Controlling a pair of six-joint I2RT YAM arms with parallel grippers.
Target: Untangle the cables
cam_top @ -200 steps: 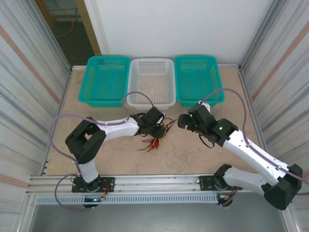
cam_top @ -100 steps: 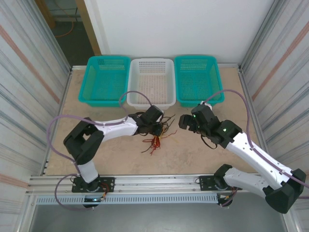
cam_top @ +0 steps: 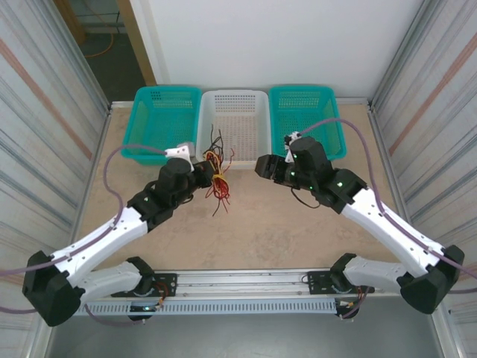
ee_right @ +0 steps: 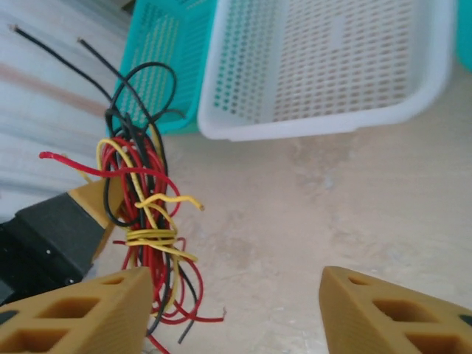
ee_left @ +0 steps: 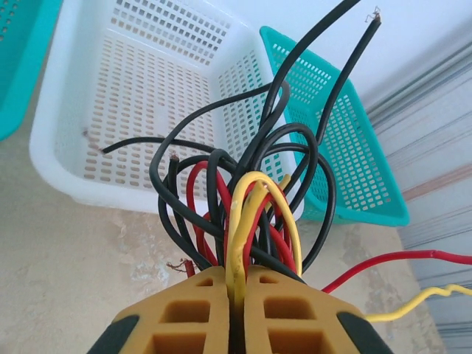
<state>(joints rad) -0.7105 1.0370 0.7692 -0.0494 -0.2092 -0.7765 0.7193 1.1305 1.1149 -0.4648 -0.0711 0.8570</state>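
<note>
Top cam: fixed, high over near edge, looks down & fwd across whole bench point(cam_top: 283, 239) to back wall point(cam_top: 298, 45); far off. L wrist cam: just behind left tool point(ee_left: 237, 284), v. close, looks out along it at cables point(ee_left: 247, 199) and white basket point(ee_left: 96, 169) beyond. R wrist cam: behind right tool point(ee_right: 234, 302), close, faces across bench toward left tool. All 3 share cables, white basket, bench strip in front of it.

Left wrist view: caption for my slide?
Left gripper shut on tangled red, yellow and black cables, held before a white basket and a teal basket.
</note>
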